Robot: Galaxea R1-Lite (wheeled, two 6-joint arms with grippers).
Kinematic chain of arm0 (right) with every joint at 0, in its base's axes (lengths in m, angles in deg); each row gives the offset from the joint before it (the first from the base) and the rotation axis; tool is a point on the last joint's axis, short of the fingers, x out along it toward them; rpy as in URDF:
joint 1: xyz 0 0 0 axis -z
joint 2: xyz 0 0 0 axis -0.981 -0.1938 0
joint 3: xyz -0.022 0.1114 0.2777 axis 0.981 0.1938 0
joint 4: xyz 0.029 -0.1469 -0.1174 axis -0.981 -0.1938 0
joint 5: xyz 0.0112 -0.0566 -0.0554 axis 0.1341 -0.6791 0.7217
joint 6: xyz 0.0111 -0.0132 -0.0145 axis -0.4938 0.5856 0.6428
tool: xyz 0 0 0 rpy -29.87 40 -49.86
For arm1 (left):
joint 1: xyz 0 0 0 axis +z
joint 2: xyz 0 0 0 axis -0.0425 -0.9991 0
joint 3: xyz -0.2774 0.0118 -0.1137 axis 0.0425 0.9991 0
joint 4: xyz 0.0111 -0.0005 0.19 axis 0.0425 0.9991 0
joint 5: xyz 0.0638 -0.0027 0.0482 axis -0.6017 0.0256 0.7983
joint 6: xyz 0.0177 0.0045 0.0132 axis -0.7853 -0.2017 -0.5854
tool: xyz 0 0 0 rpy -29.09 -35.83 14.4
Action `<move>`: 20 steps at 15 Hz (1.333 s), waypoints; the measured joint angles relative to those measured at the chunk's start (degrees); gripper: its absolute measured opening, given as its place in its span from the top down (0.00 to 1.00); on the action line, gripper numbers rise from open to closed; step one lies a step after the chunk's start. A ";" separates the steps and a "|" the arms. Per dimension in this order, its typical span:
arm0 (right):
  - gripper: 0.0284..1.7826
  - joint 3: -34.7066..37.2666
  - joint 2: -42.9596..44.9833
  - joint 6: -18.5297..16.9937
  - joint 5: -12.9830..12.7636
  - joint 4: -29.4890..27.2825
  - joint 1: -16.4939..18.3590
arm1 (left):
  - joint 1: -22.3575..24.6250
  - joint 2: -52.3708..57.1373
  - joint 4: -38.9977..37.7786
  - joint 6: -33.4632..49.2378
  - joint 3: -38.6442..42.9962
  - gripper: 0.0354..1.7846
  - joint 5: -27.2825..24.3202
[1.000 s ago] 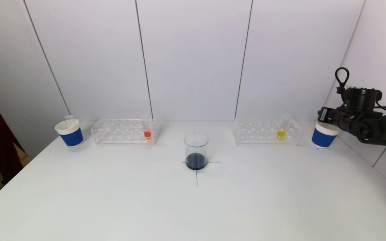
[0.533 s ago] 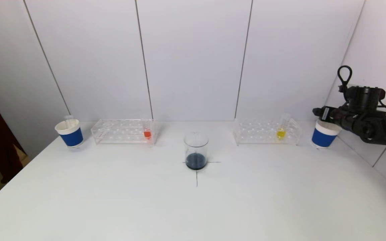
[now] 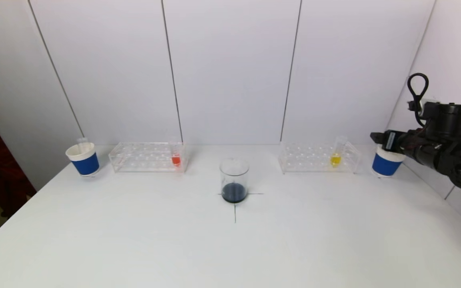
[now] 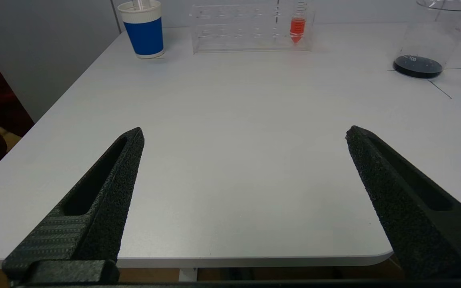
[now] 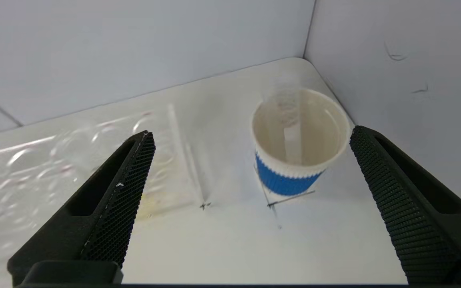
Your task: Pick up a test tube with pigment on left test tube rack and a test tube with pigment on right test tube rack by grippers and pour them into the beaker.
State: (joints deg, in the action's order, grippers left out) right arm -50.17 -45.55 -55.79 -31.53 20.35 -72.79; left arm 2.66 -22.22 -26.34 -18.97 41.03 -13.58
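Note:
A test tube with red pigment (image 3: 176, 158) stands in the left clear rack (image 3: 142, 157); it also shows in the left wrist view (image 4: 297, 27). A test tube with yellow pigment (image 3: 335, 157) stands in the right clear rack (image 3: 314, 157). The beaker (image 3: 234, 180) holds dark liquid at the table's middle, and shows in the left wrist view (image 4: 422, 48). My right gripper (image 5: 250, 138) is open and empty, above the right blue cup (image 3: 386, 163). My left gripper (image 4: 244, 134) is open and empty, raised at the table's front left edge, outside the head view.
A blue cup (image 3: 83, 158) with an empty tube stands left of the left rack. The right cup (image 5: 300, 144) holds an empty clear tube. White walls close the back and right side; the right arm (image 3: 446, 154) is close to the right wall.
My right arm has risen above the right cup. Nothing on the table has moved.

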 joint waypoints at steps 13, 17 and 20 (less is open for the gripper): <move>0.01 36.47 46.53 6.16 -6.47 2.71 -11.18 | 0.00 0.00 0.02 -0.02 0.00 0.01 0.00; 0.01 45.54 59.93 9.45 -6.91 2.13 -10.78 | 0.02 0.00 0.00 0.00 0.00 0.01 0.00; 0.01 50.31 70.46 11.92 -8.74 -1.07 -10.33 | 0.02 0.00 0.00 0.00 0.00 0.01 0.00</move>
State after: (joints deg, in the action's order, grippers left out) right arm 0.14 24.91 -43.87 -40.27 19.27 -83.12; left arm 2.68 -22.22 -26.34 -18.97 41.03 -13.58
